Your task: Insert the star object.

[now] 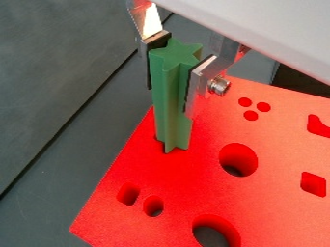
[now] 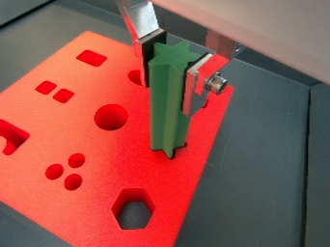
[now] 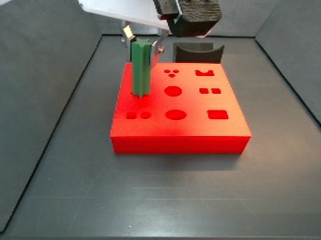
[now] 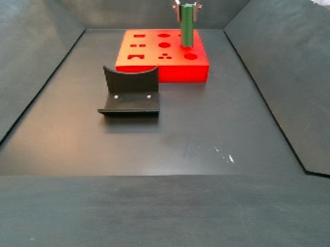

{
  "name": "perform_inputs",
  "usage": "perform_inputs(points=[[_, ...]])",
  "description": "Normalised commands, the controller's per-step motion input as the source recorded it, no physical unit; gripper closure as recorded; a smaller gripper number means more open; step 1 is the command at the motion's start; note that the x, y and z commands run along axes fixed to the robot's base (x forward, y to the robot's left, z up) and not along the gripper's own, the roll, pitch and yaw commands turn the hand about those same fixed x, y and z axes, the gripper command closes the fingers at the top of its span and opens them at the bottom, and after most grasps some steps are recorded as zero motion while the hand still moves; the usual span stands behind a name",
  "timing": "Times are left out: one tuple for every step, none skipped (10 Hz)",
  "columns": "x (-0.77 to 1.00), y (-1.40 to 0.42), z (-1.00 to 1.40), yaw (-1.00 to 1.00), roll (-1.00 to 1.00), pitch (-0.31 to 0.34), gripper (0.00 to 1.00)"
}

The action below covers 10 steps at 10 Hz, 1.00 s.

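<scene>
From my station I saw the dark surface [image 4: 154,145] carrying the red block [image 3: 178,131], a flat slab with shaped holes cut through its top: round ones, rectangles, a hexagon and clusters of small circles. Behind the block in a side view, and nearer the camera in the opposite one, stood the fixture [image 4: 130,93], a dark bracket on its base plate, apart from the block. The star object [image 3: 142,68] stood upright on the block's top face near one edge, its lower end sitting in or at an opening there; I could not tell how deep it went. In both wrist views its ridged green sides were plain [image 1: 169,96] [image 2: 169,101]. The hand [image 1: 180,60] was above the block, closed on the upper part of the star object, one silver finger [image 1: 152,24] pressed against one side and the opposite finger on the facing side, with the bar filling the gap between them.
</scene>
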Motion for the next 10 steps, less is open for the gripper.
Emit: perform_inputs(points=[[-0.09,0.08,-1.0,0.0,-0.02,-0.091,1.0],[-0.08,0.11,-1.0,0.0,-0.02,-0.079,1.0],[-0.01,0.0,-1.0,-0.03,0.0,0.0,1.0],[0.0,0.0,-1.0,-0.15,0.0,0.0,1.0],[0.0,0.0,-1.0,-0.15,0.0,0.0,1.0],[0.0,0.0,-1.0,-0.12,0.0,0.0,1.0],[0.0,0.0,-1.0,-0.07,0.0,0.0,1.0],[0.0,-0.03,-1.0,-0.05,0.0,0.0,1.0],[-0.05,0.0,-0.04,0.0,0.0,0.0,1.0],[0.0,0.0,0.0,0.0,0.0,0.0,1.0]])
